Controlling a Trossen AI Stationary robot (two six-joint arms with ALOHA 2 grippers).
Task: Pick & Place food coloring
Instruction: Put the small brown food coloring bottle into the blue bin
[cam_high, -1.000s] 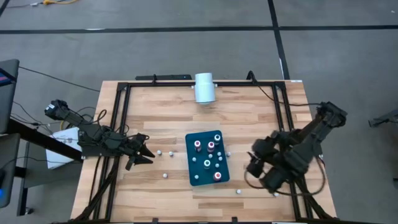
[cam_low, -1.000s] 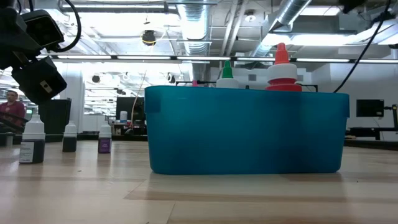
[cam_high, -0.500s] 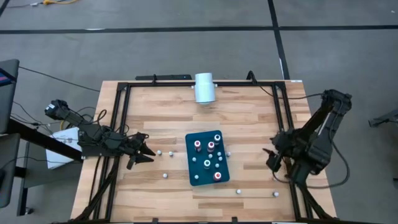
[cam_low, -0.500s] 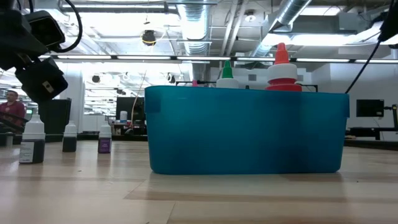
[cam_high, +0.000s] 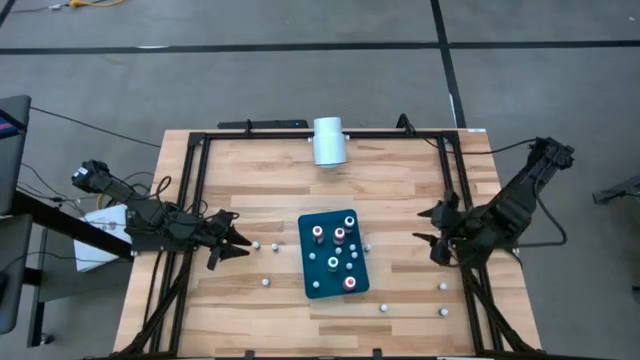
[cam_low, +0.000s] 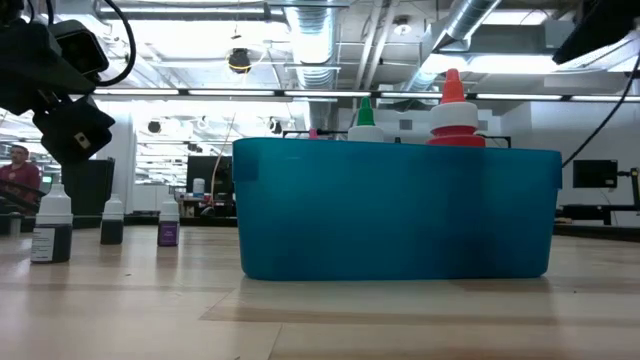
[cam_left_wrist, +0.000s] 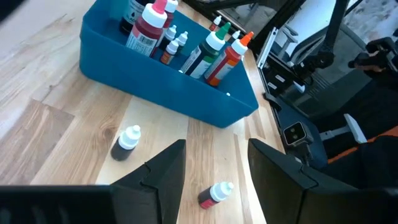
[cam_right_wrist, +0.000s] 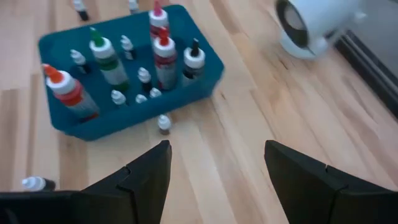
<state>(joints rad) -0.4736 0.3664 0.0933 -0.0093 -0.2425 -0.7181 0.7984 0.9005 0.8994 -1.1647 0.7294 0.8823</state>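
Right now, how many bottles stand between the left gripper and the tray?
3. One bottle by the left gripper, a second beside it toward the tray, a third lower in the high view. None seem hidden.

Food coloring bottles (cam_high: 337, 236) stand in the tray (cam_high: 312, 284), others scattered around.

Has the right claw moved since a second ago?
Yes. In the high view the right claw, open and empty, has swung up from the table's lower right toward the white cylinder side, beside the teal rectangular tray.
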